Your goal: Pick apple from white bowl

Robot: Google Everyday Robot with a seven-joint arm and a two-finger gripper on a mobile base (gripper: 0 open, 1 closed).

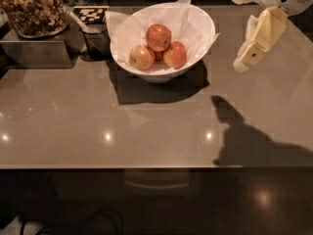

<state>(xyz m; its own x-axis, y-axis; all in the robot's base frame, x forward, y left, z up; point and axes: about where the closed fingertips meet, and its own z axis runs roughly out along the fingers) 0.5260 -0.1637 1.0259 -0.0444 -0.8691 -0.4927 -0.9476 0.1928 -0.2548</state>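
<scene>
The white bowl [198, 58] stands at the back middle of the grey table, lined with crumpled white paper. Several apples lie in it. The red-orange apple [158, 37] sits on top of the pile. A paler, yellow-tinged apple [142, 57] lies to its lower left and another red one [175, 55] to its lower right. My gripper [247, 58] hangs in the air at the upper right, to the right of the bowl and apart from it, pointing down and left. It holds nothing that I can see.
A clear container of brown nuts [32, 10] stands on a metal box [34, 50] at the back left. A dark cup [97, 40] and a checkered marker [90, 13] stand just left of the bowl. The table's front edge [146, 166] runs across the lower part.
</scene>
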